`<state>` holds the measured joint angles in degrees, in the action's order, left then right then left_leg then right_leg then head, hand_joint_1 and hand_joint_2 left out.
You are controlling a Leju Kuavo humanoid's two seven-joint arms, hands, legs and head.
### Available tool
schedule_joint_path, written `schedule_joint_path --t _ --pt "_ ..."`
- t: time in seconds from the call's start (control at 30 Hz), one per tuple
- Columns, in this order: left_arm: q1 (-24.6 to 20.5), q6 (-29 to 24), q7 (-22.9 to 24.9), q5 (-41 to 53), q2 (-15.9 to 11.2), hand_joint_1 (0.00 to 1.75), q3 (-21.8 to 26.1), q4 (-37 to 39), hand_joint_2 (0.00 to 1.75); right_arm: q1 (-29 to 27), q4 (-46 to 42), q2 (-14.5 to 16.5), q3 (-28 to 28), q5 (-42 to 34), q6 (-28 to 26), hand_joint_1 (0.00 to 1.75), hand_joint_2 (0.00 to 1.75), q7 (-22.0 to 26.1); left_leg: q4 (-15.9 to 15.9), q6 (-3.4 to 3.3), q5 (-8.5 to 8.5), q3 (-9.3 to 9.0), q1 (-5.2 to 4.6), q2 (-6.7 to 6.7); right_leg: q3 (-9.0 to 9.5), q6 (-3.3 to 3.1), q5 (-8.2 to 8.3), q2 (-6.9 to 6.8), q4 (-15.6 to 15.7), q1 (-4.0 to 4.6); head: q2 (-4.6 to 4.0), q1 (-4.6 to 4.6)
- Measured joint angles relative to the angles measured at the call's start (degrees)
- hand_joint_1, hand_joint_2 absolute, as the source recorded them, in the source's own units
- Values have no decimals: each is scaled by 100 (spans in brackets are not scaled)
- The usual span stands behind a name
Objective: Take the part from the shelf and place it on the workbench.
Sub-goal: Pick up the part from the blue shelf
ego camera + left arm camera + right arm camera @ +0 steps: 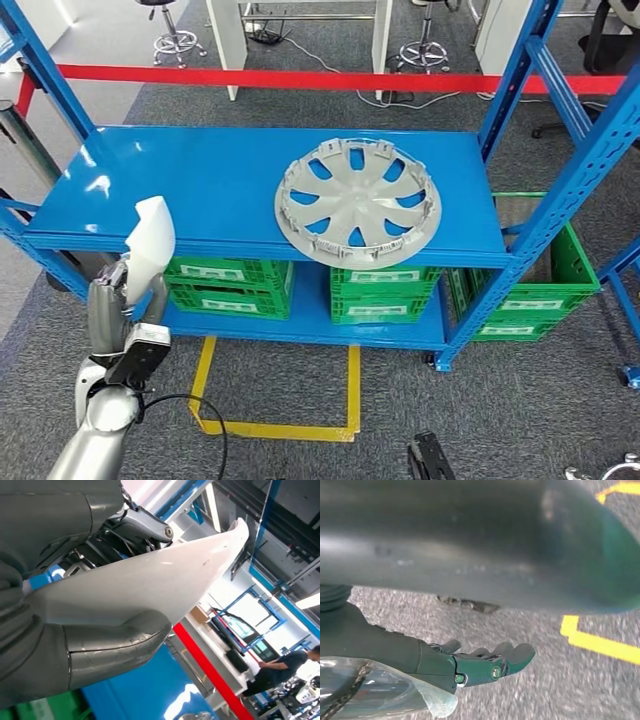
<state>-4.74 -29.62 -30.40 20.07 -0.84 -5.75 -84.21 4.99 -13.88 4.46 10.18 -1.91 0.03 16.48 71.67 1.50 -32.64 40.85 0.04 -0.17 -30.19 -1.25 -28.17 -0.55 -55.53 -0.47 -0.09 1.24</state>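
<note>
1. The left hand is raised in front of the near left corner of the blue shelf, its thumb and fingers closed around a white curved plastic part.
2. In the left wrist view the white curved plastic part lies pinched between the thick grey thumb and the darker fingers, its far end sticking out beyond the hand.
3. A grey wheel cover lies flat on the right half of the top shelf board, well apart from the held part.
4. Green crates sit on the lower shelf board, with another green crate on the floor to the right.
5. The right hand hangs over grey carpet near yellow floor tape, fingers stretched out and holding nothing.
</note>
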Motion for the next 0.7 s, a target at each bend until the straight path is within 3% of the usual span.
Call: schedule_joint_path --t 0.03,0.07,0.13,0.2,0.27,0.33,0.37,0.4,0.47,0.5,0.53,0.57,0.6,0.63,0.7 --pt "18 -2 0 1 -4 175 4 0 175 0 0 -6 -1 1 7 0 0 0 213 25 -4 -17 22 0 -79 8 49 -5 -21 -1 0 -1" --pt "31 -3 0 2 -10 175 8 -1 175 0 0 -12 -2 2 11 0 0 0 235 43 104 -118 44 1 -163 19 94 -10 -50 -3 0 0" --pt "40 -4 0 6 -20 175 13 -3 175 4 0 -20 -4 2 16 0 0 0 -278 60 384 -584 84 1 -321 59 169 -15 -122 -8 0 0" --pt "36 -4 0 11 -21 175 15 -13 175 11 -2 -28 -6 3 17 0 0 1 -1072 28 364 -1129 87 -4 -429 120 234 -11 -187 4 0 -2" --pt "35 -4 0 13 -21 175 16 -26 175 18 -4 -36 -9 4 17 0 0 2 -1465 -55 257 -1318 56 -10 -501 202 333 -8 -196 7 0 -7" --pt "43 -4 0 13 -21 175 16 -30 175 9 -3 -44 -11 4 17 0 0 1 -1512 -160 339 -1216 44 1 -578 285 381 7 -198 -13 0 -7" --pt "47 -6 0 12 -22 175 18 -30 175 -2 -3 -49 -12 3 19 0 0 1 -1522 -211 402 -1157 44 11 -645 314 269 19 -277 -19 0 -11" --pt "51 -12 1 11 -24 175 23 -30 175 -12 -2 -54 -14 -2 23 0 0 -1 -1534 -262 468 -1093 47 20 -730 330 49 31 -469 -22 0 -13" --pt "79 -26 2 11 -27 175 37 -31 175 -16 -2 -63 -21 -24 40 0 0 -2 -1526 -325 587 -957 31 29 -923 337 -538 41 -1142 -21 0 -17" --pt "110 -34 2 11 -27 175 44 -32 175 -13 -2 -66 -26 -43 52 0 0 -2 -1521 -339 646 -878 16 31 -978 335 -730 42 -1495 -20 0 -17" --pt "150 -40 2 12 -28 175 49 -34 175 -12 -2 -68 -32 -65 61 0 0 -2 -1516 -342 704 -799 -1 33 -973 329 -785 43 -1723 -19 0 -16" --pt "197 -48 2 13 -28 175 55 -39 175 -12 -2 -69 -42 -90 67 0 0 -2 -1508 -343 760 -721 -16 35 -890 314 -716 43 -1783 -16 0 -15" --pt "243 -59 2 14 -29 175 62 -49 175 -12 -2 -69 -57 -116 69 0 0 -2 -1501 -341 814 -646 -31 34 -712 290 -556 43 -1637 -10 0 -16" --pt "285 -69 2 14 -30 175 73 -63 175 -8 -3 -68 -78 -143 66 0 0 1 -1495 -337 865 -581 -44 32 -458 253 -393 45 -1333 2 0 -16" --pt "353 -97 2 22 -33 175 100 -110 175 17 -10 -69 -131 -196 56 0 0 20 -1483 -308 967 -477 -69 28 145 164 -279 49 -509 44 0 -11"
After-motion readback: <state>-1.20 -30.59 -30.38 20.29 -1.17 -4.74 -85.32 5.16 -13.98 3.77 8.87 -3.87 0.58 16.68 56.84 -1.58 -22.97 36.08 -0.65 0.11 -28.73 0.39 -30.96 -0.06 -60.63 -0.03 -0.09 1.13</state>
